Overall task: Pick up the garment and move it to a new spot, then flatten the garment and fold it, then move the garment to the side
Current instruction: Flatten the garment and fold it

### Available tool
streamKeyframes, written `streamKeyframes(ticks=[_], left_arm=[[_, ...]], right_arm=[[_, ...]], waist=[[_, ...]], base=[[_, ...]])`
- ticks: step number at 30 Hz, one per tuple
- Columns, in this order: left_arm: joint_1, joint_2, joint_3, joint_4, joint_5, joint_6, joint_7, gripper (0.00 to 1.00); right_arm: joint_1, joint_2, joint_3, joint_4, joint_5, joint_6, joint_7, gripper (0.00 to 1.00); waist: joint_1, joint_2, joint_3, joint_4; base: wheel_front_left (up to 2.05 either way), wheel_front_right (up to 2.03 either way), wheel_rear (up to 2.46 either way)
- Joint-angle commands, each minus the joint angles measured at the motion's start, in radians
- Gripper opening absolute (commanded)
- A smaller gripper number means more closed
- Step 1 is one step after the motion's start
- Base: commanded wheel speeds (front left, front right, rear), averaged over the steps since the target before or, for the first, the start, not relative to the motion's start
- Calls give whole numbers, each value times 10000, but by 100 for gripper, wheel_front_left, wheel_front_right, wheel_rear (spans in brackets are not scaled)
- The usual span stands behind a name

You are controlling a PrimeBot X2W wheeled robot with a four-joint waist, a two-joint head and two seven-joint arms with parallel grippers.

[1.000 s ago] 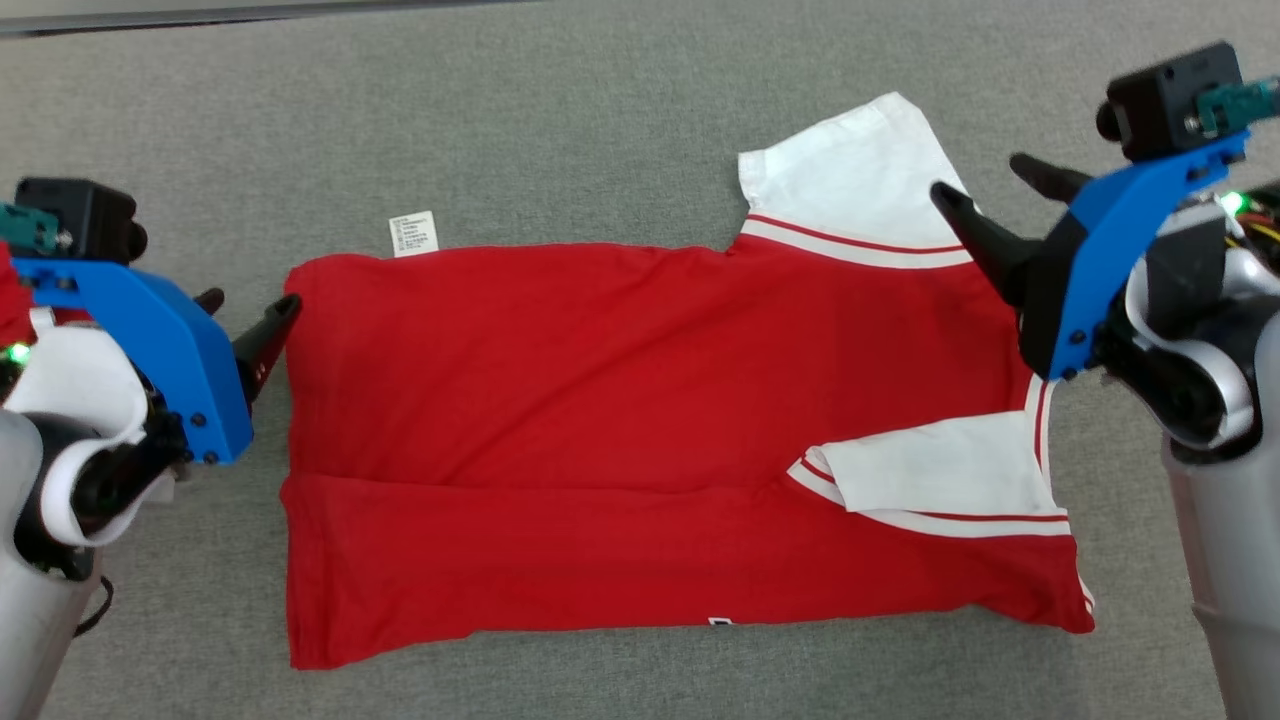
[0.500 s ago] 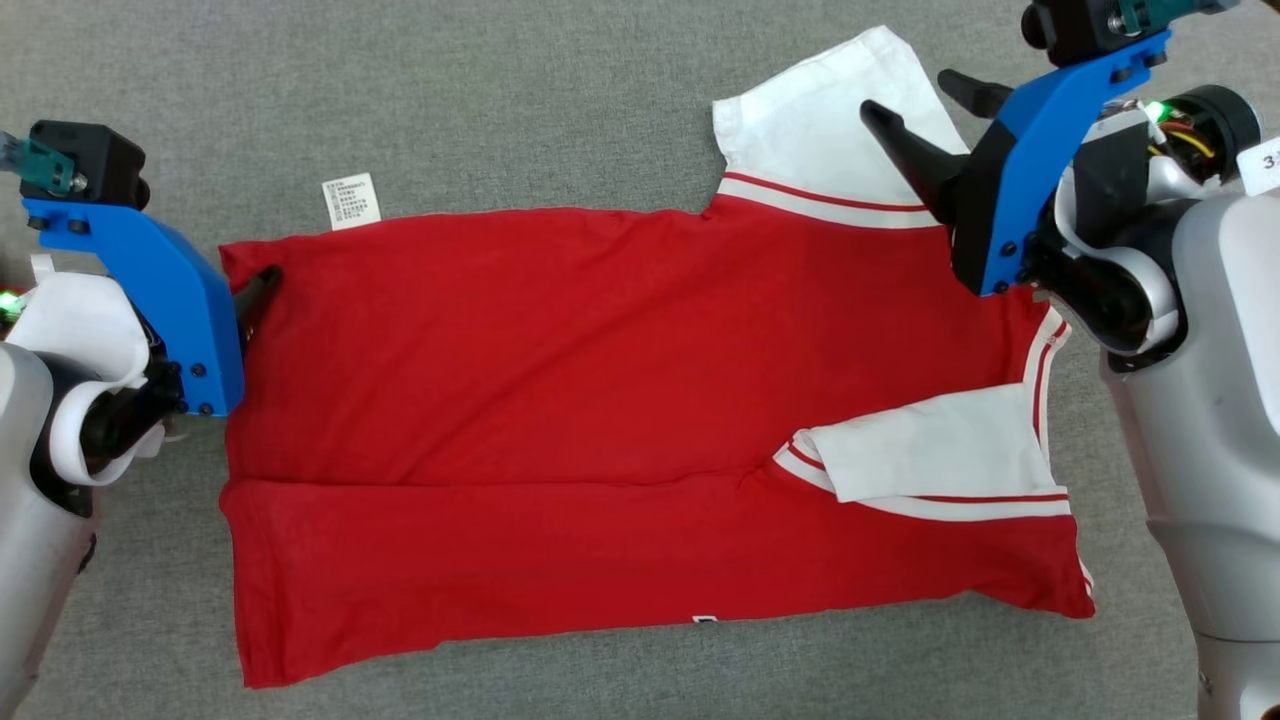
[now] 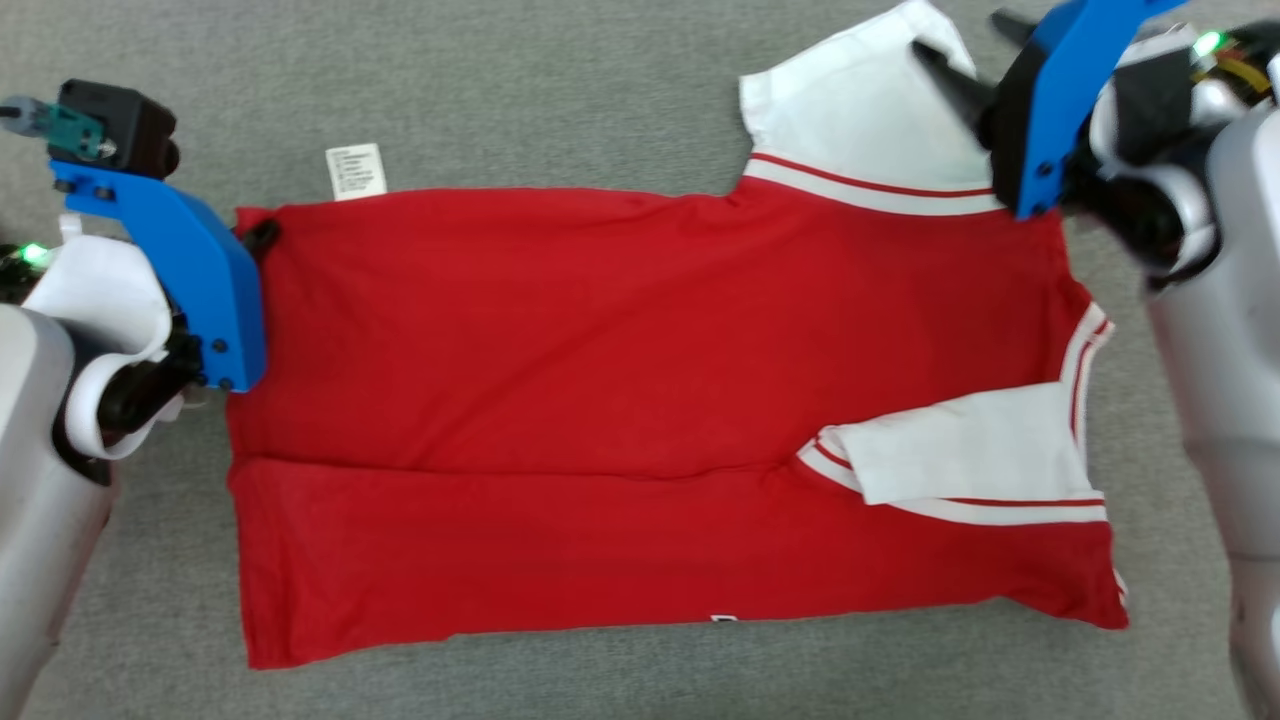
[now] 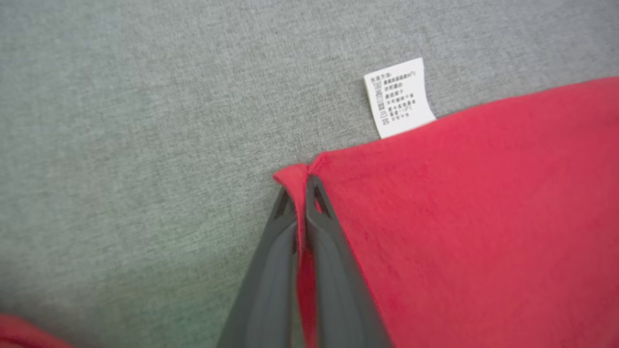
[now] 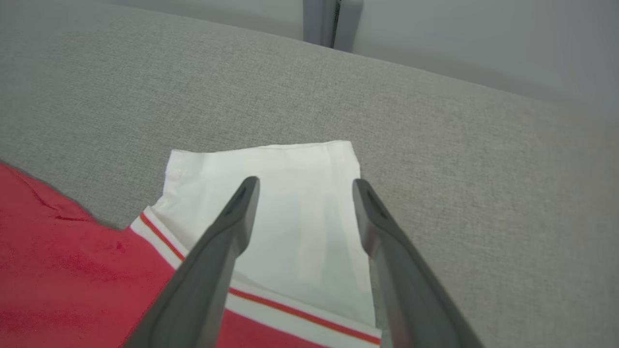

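Note:
A red garment (image 3: 620, 400) with white sleeves lies flat on the grey fabric surface, its near part folded over along a crease. One white sleeve (image 3: 860, 130) sticks out at the far right; the other (image 3: 960, 460) is folded onto the body. My left gripper (image 4: 301, 186) is shut on the garment's far left corner (image 3: 262, 232), red cloth pinched between the fingers. My right gripper (image 5: 304, 186) is open and hovers over the far white sleeve (image 5: 290, 203), with nothing between its fingers (image 3: 950, 75).
A white care label (image 3: 356, 170) pokes out from the garment's far edge near the left corner, also plain in the left wrist view (image 4: 399, 96). Grey surface (image 3: 500, 90) stretches beyond the garment; its far edge and a wall post (image 5: 331, 21) lie past the sleeve.
The left gripper went from open beside the garment's far left corner to shut on it. The right gripper moved farther out over the white sleeve. The head camera shifted.

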State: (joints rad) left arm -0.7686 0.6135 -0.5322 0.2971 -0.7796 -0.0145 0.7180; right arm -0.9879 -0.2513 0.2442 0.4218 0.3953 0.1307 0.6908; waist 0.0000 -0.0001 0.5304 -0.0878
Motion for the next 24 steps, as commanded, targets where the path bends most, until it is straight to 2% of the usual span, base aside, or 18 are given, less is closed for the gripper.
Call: streamKeyframes(ticks=[1,10,17,18,19,20,24], left_arm=[[96,-183,-245,146,91,-117,-32,0],[-600,-1200,-566,-17,132,-690,-969,0],[-900,-1623,-993,529,265,-934,-1425,0],[-903,-1617,-1029,587,273,-962,-1479,0],[-899,-1610,-1053,633,253,-980,-1531,0],[-909,-1594,-1080,674,249,-1002,-1601,0],[-909,-1433,-971,878,249,-995,-1916,0]], right_arm=[[-426,-95,-158,285,-323,1,-17,100],[-1540,-82,-1560,2449,-2605,1,-5,100],[-1275,118,-2253,3545,-3203,3,-73,100],[-1206,167,-2190,3659,-3208,6,22,45],[-1169,230,-2095,3730,-3161,13,59,4],[-1137,260,-1988,3782,-3075,13,81,0],[-1107,123,-1671,3655,-2810,12,-282,0]], waist=[[0,1,159,242],[0,1,693,1414],[0,1,956,1817],[0,1,957,1816],[0,1,952,1805],[0,1,942,1784],[0,1,801,1611]], base=[[0,0,0],[0,0,0],[0,0,0],[0,0,0],[0,0,0],[0,0,0],[0,0,0]])
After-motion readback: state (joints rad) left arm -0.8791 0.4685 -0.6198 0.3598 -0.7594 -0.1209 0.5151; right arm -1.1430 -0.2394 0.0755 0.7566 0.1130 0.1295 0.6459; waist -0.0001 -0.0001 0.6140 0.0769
